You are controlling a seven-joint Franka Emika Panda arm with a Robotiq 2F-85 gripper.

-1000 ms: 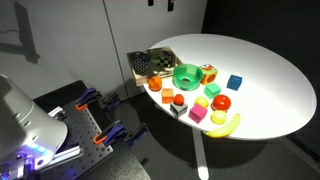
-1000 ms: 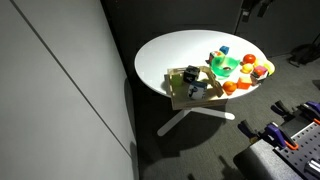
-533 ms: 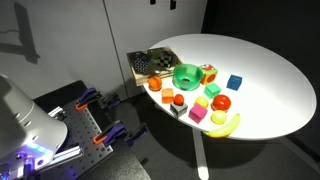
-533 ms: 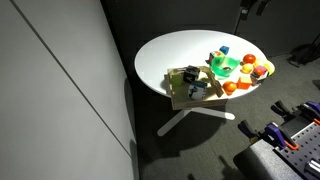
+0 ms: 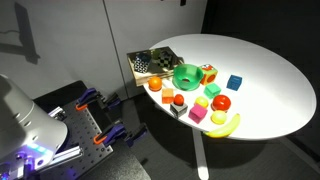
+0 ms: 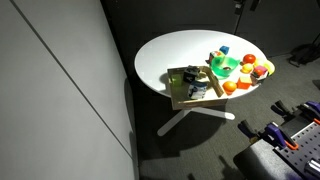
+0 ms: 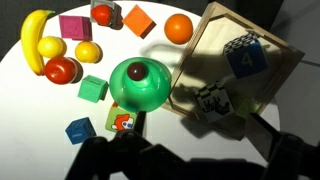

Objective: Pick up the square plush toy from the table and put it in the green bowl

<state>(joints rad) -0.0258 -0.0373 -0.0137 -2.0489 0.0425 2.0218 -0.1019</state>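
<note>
The green bowl (image 7: 140, 83) stands among the toys and shows in both exterior views (image 5: 186, 74) (image 6: 226, 66). The square plush toy (image 7: 122, 123), orange-red with pale patches, lies on the table right beside the bowl (image 5: 208, 73). In the wrist view the bowl's rim partly hides it. My gripper (image 7: 200, 135) is open and empty, high above the table, over the bowl and the tray. Only its tip shows at the top edge of an exterior view (image 6: 246, 5).
A wooden tray (image 7: 262, 80) with checkered cubes lies next to the bowl. Around the bowl are a blue cube (image 7: 80, 130), a green block (image 7: 93, 88), a pink cube (image 7: 75, 27), a banana (image 7: 38, 38), a red apple (image 7: 60, 69) and an orange (image 7: 178, 28). The table edge is close by.
The gripper has moved slightly up and sideways at the top edge of an exterior view. The toys and bowl have not moved.
</note>
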